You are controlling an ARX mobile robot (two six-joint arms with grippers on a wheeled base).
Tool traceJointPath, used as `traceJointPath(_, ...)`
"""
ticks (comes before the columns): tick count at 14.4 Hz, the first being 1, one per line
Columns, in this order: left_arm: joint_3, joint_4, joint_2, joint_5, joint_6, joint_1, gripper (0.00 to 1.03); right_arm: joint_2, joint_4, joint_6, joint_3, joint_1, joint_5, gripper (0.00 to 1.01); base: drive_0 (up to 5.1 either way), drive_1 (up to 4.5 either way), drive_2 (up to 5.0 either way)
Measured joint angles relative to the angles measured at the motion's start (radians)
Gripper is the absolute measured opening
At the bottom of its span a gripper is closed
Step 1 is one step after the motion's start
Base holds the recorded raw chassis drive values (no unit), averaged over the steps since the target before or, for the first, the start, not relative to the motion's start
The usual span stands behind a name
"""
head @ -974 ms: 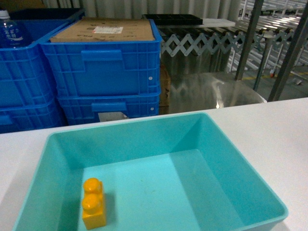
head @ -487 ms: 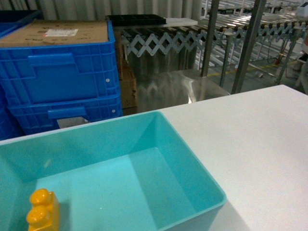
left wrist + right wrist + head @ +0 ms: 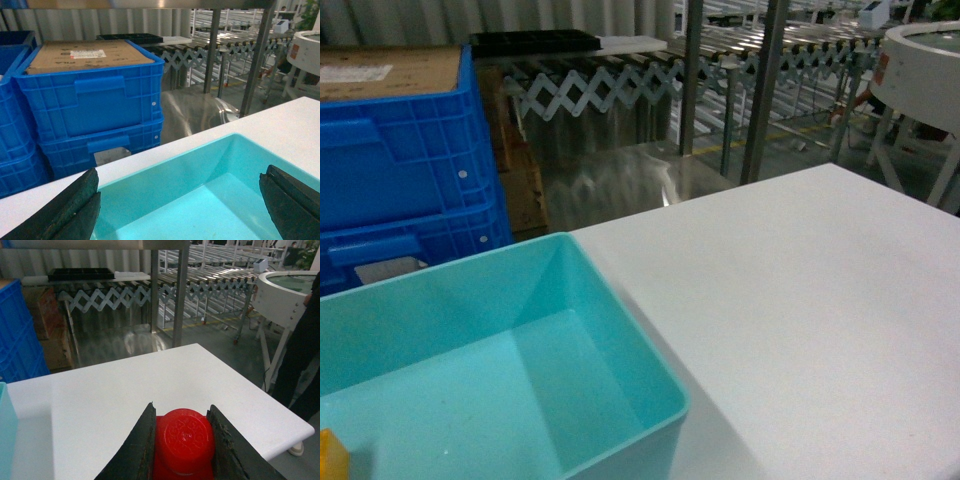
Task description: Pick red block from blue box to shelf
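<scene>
The right gripper has the red block pinched between its two dark fingers, stud facing up, above the white table and well clear of the blue box, which sits to the left. The left gripper hangs spread wide over that box, holding nothing. From where I stand the risk is in the carry: the block is glossy and gripped only on its sides, so a jolt from the base could let it slip and drop. The steel shelf uprights stand far across the gap beyond the table edge, and a careless reach might clip them.
</scene>
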Motion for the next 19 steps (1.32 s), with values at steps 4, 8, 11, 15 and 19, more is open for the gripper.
traceJointPath(4, 0.0, 0.0, 0.0, 0.0, 0.0, 0.0, 0.98, 0.0, 0.0, 0.0, 0.0, 0.0, 0.0, 0.23, -1.5, -1.54, -1.5)
traceJointPath(8, 0.0, 0.0, 0.0, 0.0, 0.0, 0.0, 0.98, 0.0, 0.0, 0.0, 0.0, 0.0, 0.0, 0.23, -1.8, -1.75, -1.8)
traceJointPath(11, 0.0, 0.0, 0.0, 0.0, 0.0, 0.0, 0.98, 0.0, 0.0, 0.0, 0.0, 0.0, 0.0, 0.23, -1.6, -1.55, -1.6)
traceJointPath(15, 0.0, 0.0, 0.0, 0.0, 0.0, 0.0, 0.98, 0.0, 0.0, 0.0, 0.0, 0.0, 0.0, 0.23, -1.6, -1.56, -1.6)
traceJointPath(19, 0.0, 0.0, 0.0, 0.0, 0.0, 0.0, 0.98, 0.0, 0.0, 0.0, 0.0, 0.0, 0.0, 0.23, -1.7, -1.67, -1.7)
